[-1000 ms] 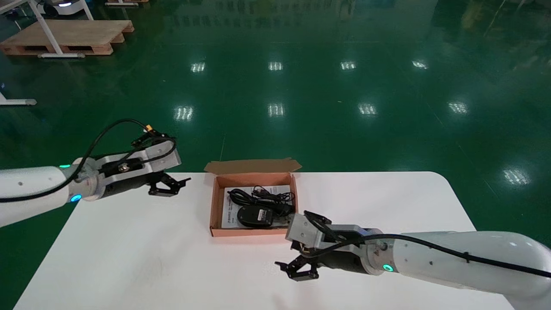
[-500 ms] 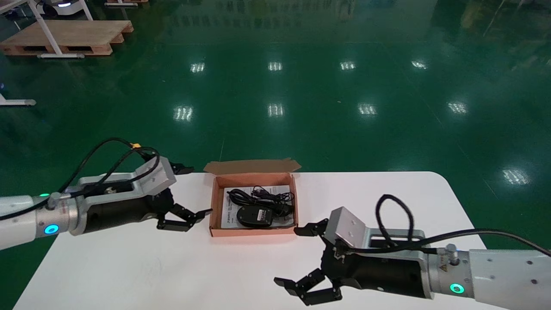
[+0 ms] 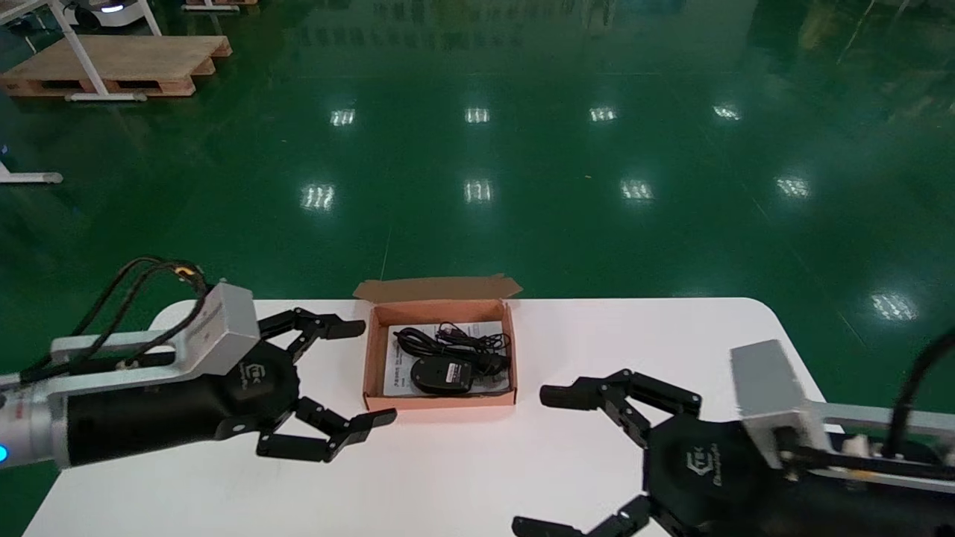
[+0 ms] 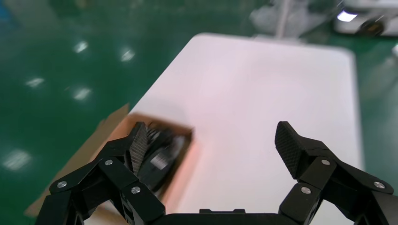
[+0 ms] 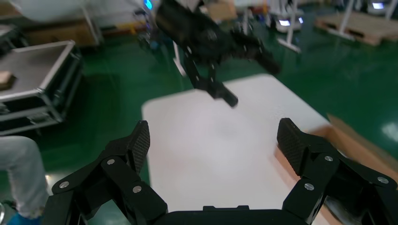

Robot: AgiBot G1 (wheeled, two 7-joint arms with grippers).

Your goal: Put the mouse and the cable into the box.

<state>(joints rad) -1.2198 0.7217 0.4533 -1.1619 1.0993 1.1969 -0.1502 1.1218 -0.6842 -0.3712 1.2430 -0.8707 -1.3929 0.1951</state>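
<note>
An open brown cardboard box [image 3: 371,358] stands at the table's far middle. Inside lie a black mouse [image 3: 442,374] and a coiled black cable [image 3: 451,341] on a printed sheet. My left gripper [image 3: 365,373] hovers just left of the box, open and empty, fingers pointing at the box's left wall. In the left wrist view that gripper [image 4: 213,145] frames bare table, with the box [image 4: 180,173] and mouse [image 4: 159,159] behind one finger. My right gripper [image 3: 539,462] is open and empty, to the right of the box and nearer the table's front edge. The right wrist view shows its fingertips [image 5: 214,140] over white table.
The white table [image 3: 671,335] has rounded far corners with green floor beyond. A wooden pallet [image 3: 119,63] lies far back left. In the right wrist view my left arm [image 5: 211,42] hangs across the table, and a metal case [image 5: 37,84] stands on the floor.
Both arms have swung higher and nearer to the front. The left gripper came in beside the box. The right gripper shifted right. Both stayed open and empty.
</note>
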